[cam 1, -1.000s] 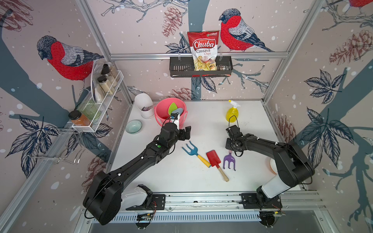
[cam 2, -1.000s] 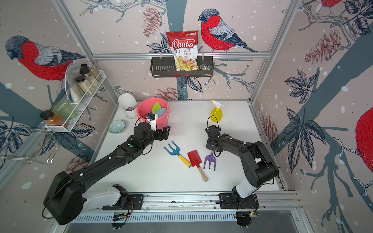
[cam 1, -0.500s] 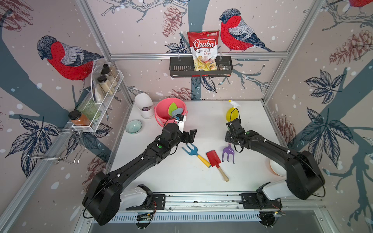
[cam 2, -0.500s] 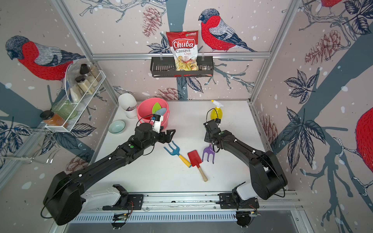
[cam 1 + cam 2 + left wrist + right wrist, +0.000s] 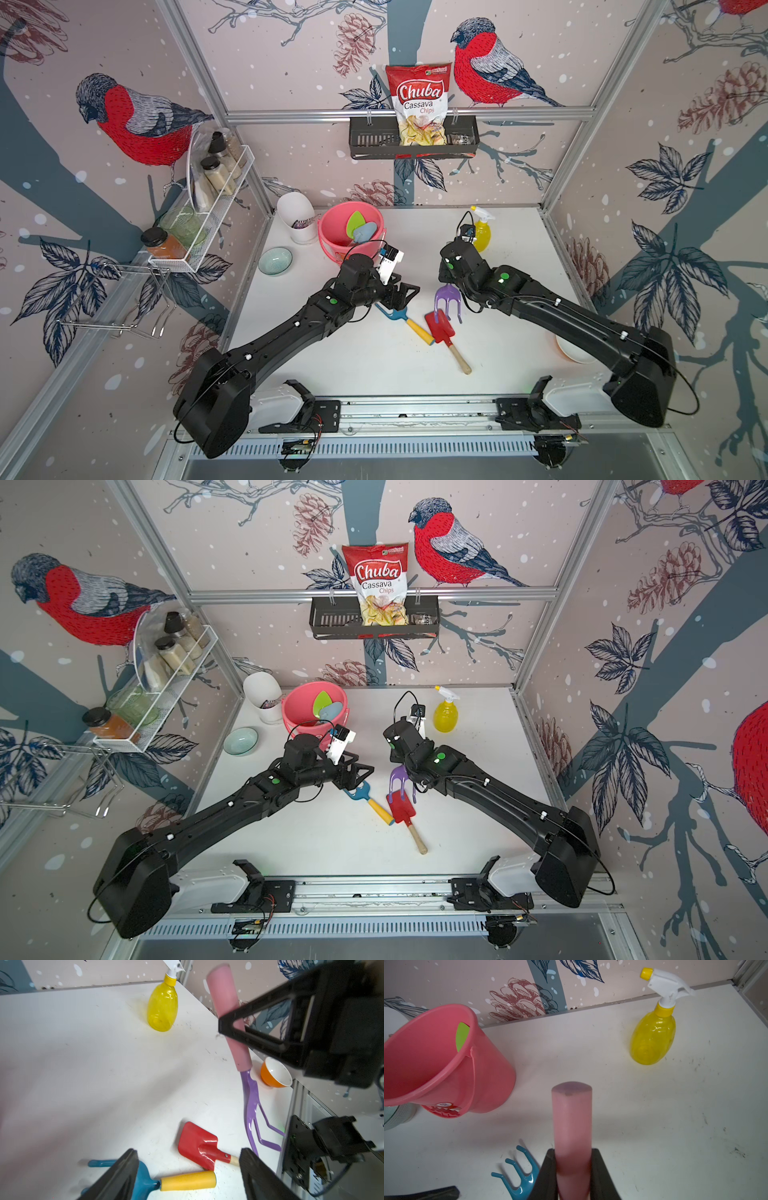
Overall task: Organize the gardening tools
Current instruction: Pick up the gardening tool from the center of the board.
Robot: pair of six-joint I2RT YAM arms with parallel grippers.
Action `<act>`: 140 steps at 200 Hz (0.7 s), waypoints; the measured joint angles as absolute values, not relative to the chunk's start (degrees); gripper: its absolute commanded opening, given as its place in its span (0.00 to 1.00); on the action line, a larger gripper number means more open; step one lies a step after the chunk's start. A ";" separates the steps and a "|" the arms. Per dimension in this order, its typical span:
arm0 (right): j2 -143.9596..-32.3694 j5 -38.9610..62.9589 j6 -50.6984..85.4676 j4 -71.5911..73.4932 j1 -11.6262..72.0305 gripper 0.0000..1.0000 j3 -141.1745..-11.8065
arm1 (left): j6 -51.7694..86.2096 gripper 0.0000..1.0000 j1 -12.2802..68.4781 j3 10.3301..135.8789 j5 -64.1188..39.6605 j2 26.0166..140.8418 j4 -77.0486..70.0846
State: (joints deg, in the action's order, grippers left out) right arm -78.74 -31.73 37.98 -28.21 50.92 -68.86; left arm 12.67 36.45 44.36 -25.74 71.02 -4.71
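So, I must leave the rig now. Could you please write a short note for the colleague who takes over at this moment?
Left gripper: open, high over the blue-yellow fork, which lies on the table.
Right gripper: shut on the pink handle of the purple-pink fork, lifted, tines hanging down.
Done: green trowel and light-blue trowel are in the pink bucket.
To do, probably: both forks, the red shovel lying on the table, and the yellow spray bottle upright at the back.
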 measured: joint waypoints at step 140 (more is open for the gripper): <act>-78.22 -37.67 40.60 -20.73 56.29 0.00 -69.73 | 18.57 0.60 39.75 42.50 -36.69 73.14 -14.92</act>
State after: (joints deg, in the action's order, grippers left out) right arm -78.22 -37.67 40.60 -20.73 56.29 -69.73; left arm 18.57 39.75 42.50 -36.69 73.14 -14.92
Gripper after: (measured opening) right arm 0.201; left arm 0.622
